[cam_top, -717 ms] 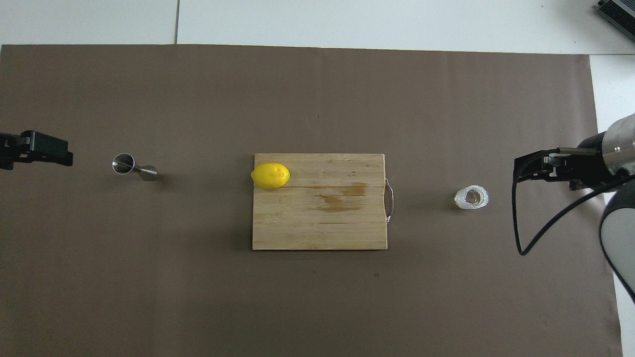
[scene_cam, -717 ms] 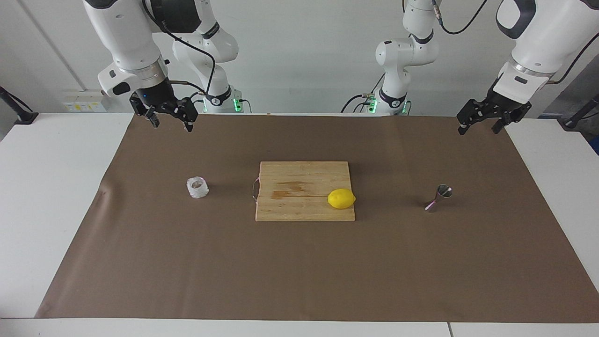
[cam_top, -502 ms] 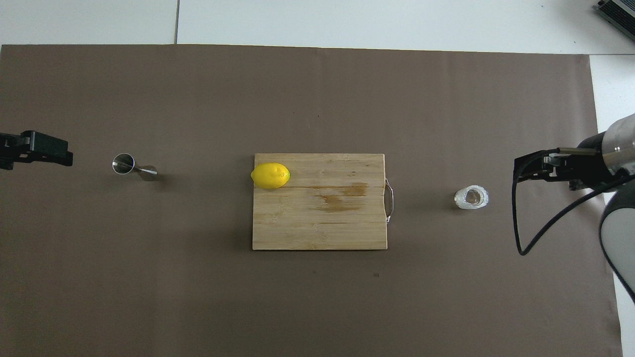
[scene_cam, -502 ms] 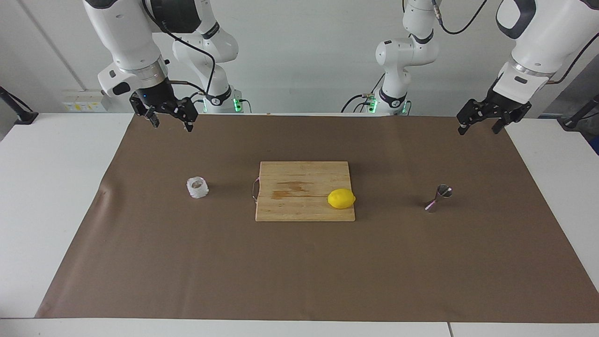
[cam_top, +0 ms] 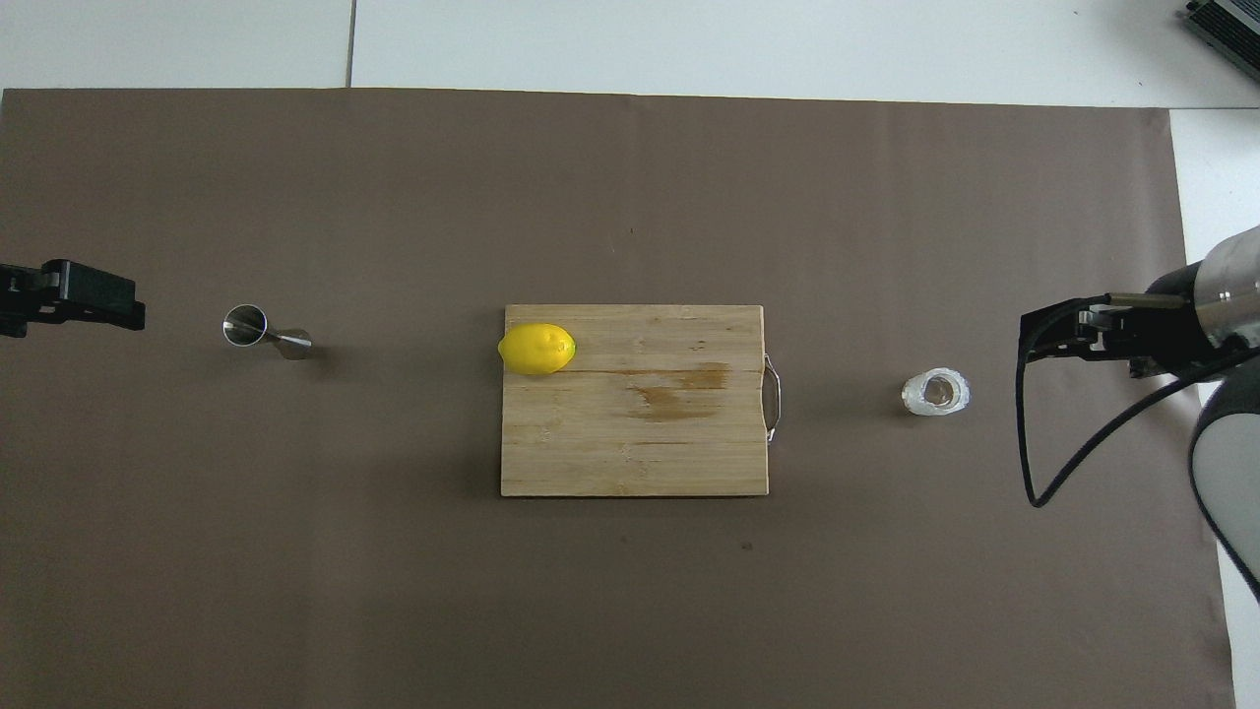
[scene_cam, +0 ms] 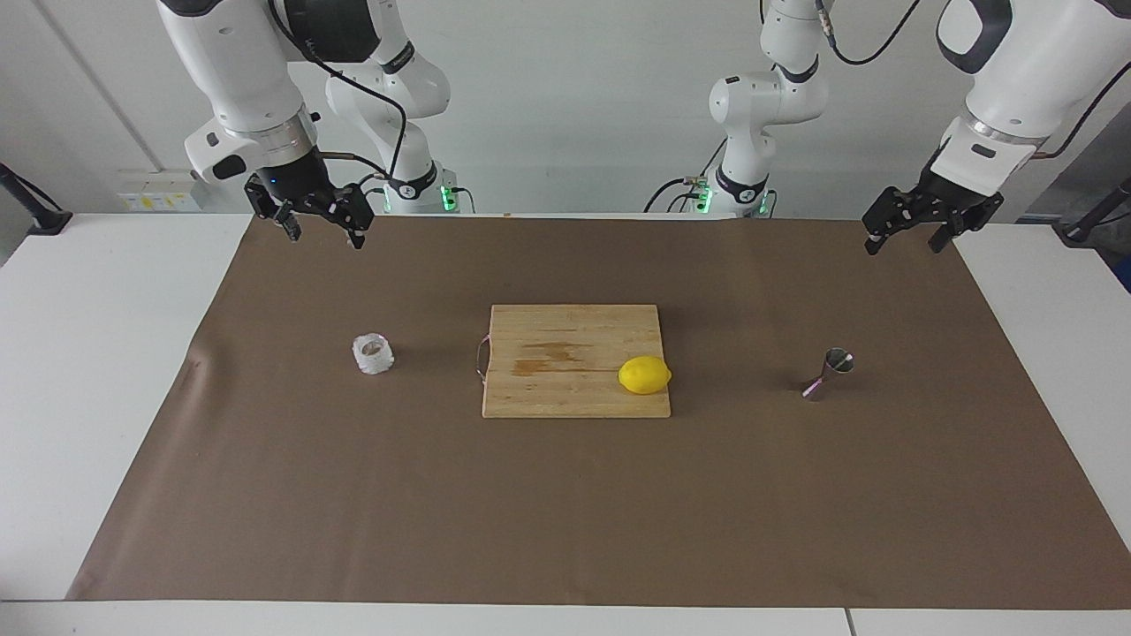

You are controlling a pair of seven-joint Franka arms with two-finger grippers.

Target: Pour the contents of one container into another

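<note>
The squat clear glass cup (scene_cam: 373, 353) (cam_top: 935, 392) stands on the brown cloth toward the right arm's end of the table. The small steel jigger (scene_cam: 828, 374) (cam_top: 261, 331) stands on the cloth toward the left arm's end. My right gripper (scene_cam: 323, 231) (cam_top: 1071, 335) hangs open and empty in the air over the cloth's edge by the robots, well apart from the cup. My left gripper (scene_cam: 903, 244) (cam_top: 71, 300) hangs open and empty over the cloth's edge at its own end, apart from the jigger. Both arms wait.
A wooden cutting board (scene_cam: 557, 389) (cam_top: 630, 443) with a wire handle lies in the middle of the cloth (scene_cam: 565, 512), between cup and jigger. A yellow lemon (scene_cam: 644, 374) (cam_top: 536, 349) rests on the board's corner toward the jigger. White table (scene_cam: 88, 353) borders the cloth.
</note>
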